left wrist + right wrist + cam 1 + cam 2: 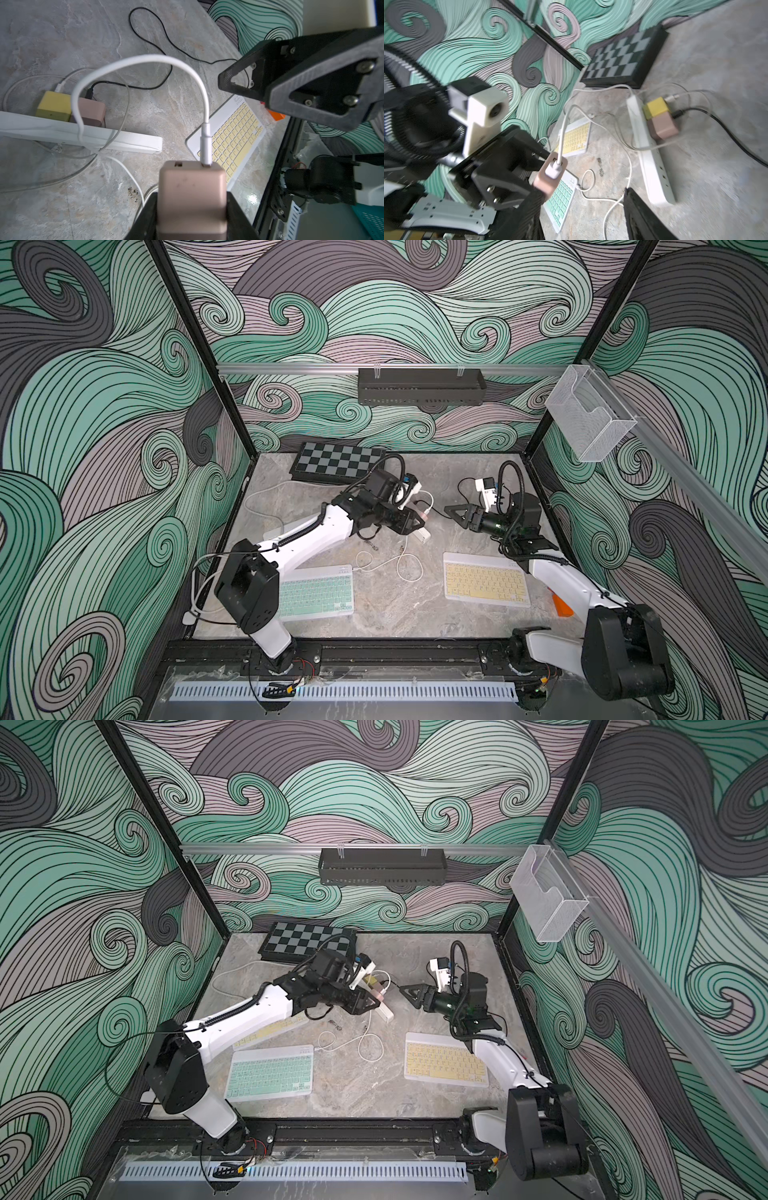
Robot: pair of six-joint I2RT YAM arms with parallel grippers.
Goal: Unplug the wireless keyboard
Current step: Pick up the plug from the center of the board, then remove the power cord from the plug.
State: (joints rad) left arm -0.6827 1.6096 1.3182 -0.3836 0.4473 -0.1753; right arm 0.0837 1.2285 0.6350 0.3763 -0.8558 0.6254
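Note:
My left gripper (419,517) is shut on a pink charger block (192,187), held well above the white power strip (124,141). A white cable plug (206,145) sits in the block's port, and the cable arches away over the strip. A white cable also enters the back right corner of the mint-green wireless keyboard (318,593) and lies in loose loops (399,566) on the table. My right gripper (583,209) is open and faces the block from the right. Its fingers (529,207) are still short of the block (548,180).
A yellow block (54,106) and a second pink block (91,112) are plugged into the strip, the latter with a black cable (166,41). A yellow keyboard (486,585) lies front right and another (270,1031) lies under my left arm. A chessboard (336,462) sits at the back.

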